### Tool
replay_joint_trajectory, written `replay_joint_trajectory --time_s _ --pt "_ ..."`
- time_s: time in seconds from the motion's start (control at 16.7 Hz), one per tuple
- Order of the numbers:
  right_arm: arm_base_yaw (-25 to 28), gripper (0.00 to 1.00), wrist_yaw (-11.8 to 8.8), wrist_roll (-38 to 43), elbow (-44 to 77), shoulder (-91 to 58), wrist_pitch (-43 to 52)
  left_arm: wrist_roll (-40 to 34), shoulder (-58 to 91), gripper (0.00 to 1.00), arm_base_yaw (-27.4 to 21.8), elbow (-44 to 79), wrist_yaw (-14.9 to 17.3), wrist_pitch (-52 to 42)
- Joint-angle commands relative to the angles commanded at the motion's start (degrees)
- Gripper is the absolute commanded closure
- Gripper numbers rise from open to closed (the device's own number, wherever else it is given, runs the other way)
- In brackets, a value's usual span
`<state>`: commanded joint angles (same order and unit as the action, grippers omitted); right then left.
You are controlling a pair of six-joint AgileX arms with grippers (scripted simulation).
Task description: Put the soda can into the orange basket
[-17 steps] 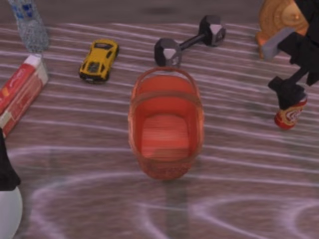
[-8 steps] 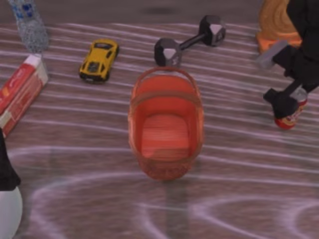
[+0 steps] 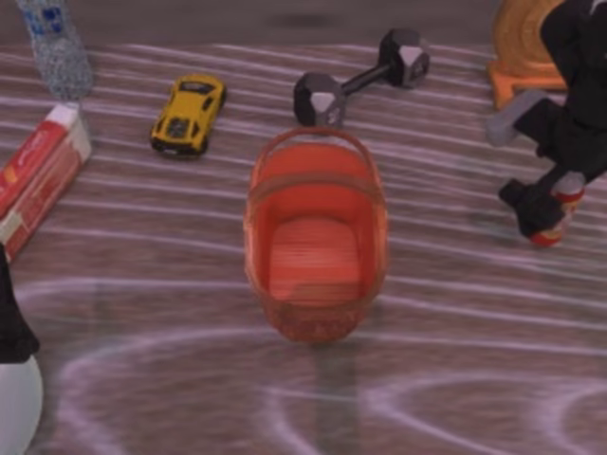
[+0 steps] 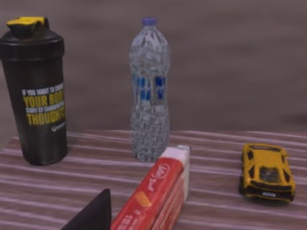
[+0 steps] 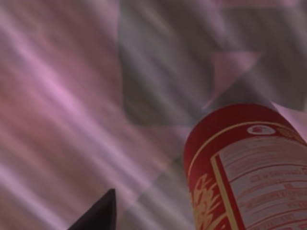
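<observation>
The translucent orange basket (image 3: pixel 318 246) stands upright at the table's middle, its handle arching across the far part. The red soda can (image 3: pixel 547 233) stands at the right side, well apart from the basket. My right gripper (image 3: pixel 548 201) has come down over the can from above and hides most of it. In the right wrist view the can (image 5: pixel 249 167) fills the near side, with a gap between it and one dark fingertip (image 5: pixel 98 215), so the gripper is open. My left gripper (image 3: pixel 9 327) is parked at the lower left edge, open and holding nothing.
A yellow toy car (image 3: pixel 189 114) and a black dumbbell (image 3: pixel 360 81) lie behind the basket. A red-and-white box (image 3: pixel 38 171) and a water bottle (image 3: pixel 57 47) are at the far left, with a black shaker (image 4: pixel 38 91) beside them. A golden disc on an orange stand (image 3: pixel 520 52) stands behind the can.
My right gripper has sunk lower over the soda can and covers more of it, hiding the logo. The can, the basket and the left arm have stayed put.
</observation>
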<state>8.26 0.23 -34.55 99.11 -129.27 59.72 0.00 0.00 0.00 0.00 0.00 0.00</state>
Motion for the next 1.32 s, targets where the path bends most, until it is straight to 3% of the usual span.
replay_joint_trajectory --time_s 0.66,1.32 --pt "0.00 0.98 0.00 0.00 0.00 0.00 0.00 0.00 0.00 0.00 0.00 0.00 0.00 0.00" --pt "0.00 1.00 -0.45 0.23 -0.10 0.11 -0.59 0.00 0.00 0.00 0.00 0.00 0.00 0.00"
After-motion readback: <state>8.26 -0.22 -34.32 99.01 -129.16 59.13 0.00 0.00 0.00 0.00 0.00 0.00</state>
